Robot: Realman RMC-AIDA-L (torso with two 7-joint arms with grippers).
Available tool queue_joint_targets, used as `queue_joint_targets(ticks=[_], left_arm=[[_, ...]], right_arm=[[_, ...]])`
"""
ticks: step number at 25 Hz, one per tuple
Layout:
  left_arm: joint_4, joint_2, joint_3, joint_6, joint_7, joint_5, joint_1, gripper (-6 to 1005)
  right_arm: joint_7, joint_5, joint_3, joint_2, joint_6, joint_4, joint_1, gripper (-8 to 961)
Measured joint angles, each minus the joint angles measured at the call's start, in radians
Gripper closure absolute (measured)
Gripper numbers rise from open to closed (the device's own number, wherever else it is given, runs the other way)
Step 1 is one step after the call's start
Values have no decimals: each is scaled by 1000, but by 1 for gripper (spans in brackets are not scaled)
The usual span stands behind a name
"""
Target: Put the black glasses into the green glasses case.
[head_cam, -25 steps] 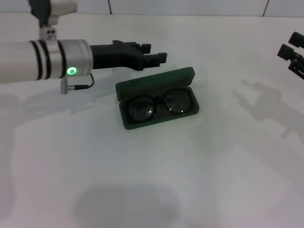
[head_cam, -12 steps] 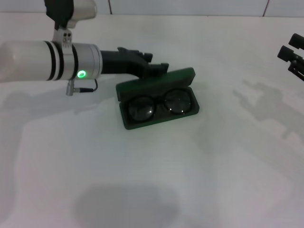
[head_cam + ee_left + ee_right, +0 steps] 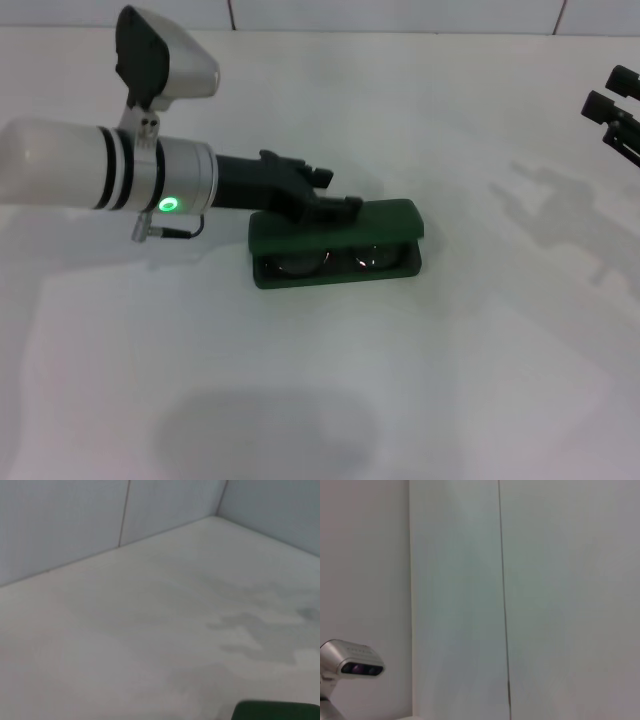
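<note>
I am pressing the case (image 3: 335, 243) lid nearly closed over the glasses (image 3: 325, 263) with my left claw (image 3: 335, 203); since a second ago it has dropped. Its grip state is unclear; the right claw (image 3: 612, 108) is parked.

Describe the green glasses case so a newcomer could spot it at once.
On the white table, follow the left arm out to its black left hand, which rests on the lid of the green glasses case. It is the only dark green thing there: a rounded box, nearly shut, the black glasses showing through the gap.
</note>
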Motion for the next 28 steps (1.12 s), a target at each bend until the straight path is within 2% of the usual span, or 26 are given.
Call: queue_joint_targets(ticks=[5,9,10,11,12,15,17,20,23,27,28], left_arm=[[-7,-2,8,3,36,3,16,363],[14,1,0,91,108,-101,47,363],[30,7,-3,159,166,-166,72,363],[49,19,-4,298,289,-280,118,363],[52,23,-5,348,332,-313,135,363],[58,42,-5,622,547,-480,228,362],[59,45,-5,705,595,-525,276,362],[55,32,-6,727,633,-544,332,362],[22,27,-15,726,648,-535,349,361],[1,34,-16,730,651,-531,350,361],[-1,35,-16,730,652,-531,353,295]], right_arm=[[-1,-3,-2,0,1,9,8,521],[-1,-46,-4,-1,-42,3,13,517],[-1,-82,-5,-2,-87,-2,21,516],[-1,-110,-5,-3,-124,-5,29,514],[-1,-137,-5,-5,-164,-6,38,513],[-1,-205,-5,-11,-299,-3,64,510],[-1,-210,-4,-7,-331,-1,65,507],[-18,-211,-24,3,-338,5,64,504],[-68,-206,-54,8,-326,61,86,500],[-144,-199,-57,11,-309,165,133,322],[-151,-200,-58,11,-307,181,143,278]])
